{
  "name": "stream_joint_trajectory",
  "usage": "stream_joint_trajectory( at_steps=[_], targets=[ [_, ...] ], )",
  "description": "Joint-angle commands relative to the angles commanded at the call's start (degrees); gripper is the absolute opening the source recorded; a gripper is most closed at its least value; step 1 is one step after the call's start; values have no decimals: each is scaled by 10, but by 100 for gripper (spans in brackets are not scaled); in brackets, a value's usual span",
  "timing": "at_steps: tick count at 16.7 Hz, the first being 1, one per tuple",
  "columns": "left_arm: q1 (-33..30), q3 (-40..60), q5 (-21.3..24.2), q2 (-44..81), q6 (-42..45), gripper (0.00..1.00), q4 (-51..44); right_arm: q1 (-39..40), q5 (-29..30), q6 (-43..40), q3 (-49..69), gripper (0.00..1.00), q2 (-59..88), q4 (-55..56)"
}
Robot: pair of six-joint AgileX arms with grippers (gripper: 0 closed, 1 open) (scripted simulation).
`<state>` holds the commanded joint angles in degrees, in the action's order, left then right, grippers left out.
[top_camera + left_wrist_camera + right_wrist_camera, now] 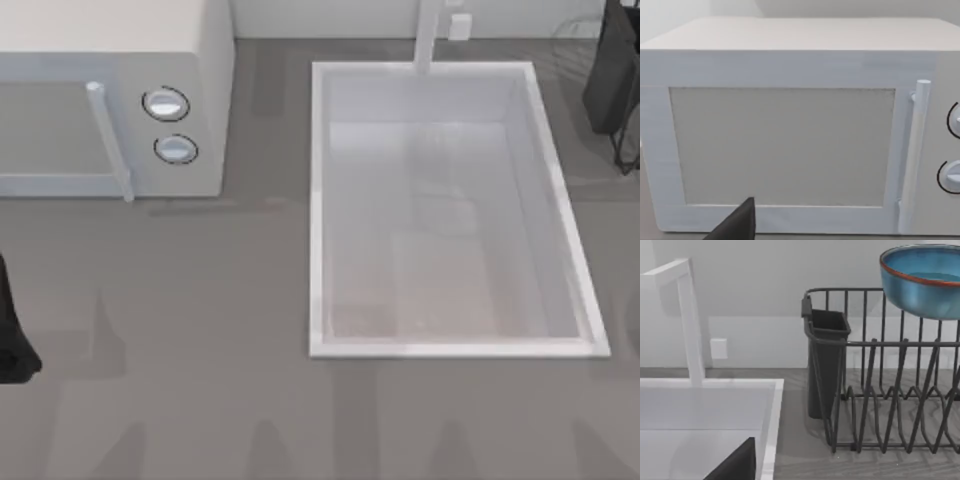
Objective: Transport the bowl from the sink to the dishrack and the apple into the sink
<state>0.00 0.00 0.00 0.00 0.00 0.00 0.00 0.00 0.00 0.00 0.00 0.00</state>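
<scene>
We are seeing the bowl (923, 280) above the dishrack (880, 390), right of the sink (450, 210), nearest our right arm; we cannot tell either claw's state.

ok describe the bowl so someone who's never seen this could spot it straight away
Start at the white sink with its tall white tap. Beside it on the grey counter stands a dark wire dishrack with a black cutlery holder. The bowl sits up at the rack's top: round, glossy blue, with a thin reddish-brown rim, the one coloured thing here.
</scene>
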Motion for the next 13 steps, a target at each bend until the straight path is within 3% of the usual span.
stream_joint_trajectory(
  at_steps=[7, 13],
  targets=[
    [0, 0, 0, 0, 0, 100, 0, -8, -1, -6, 60, 100, 61, -48],
    [0, 0, 0, 0, 0, 100, 0, -40, 0, -33, 274, 100, 333, -223]
  ],
)
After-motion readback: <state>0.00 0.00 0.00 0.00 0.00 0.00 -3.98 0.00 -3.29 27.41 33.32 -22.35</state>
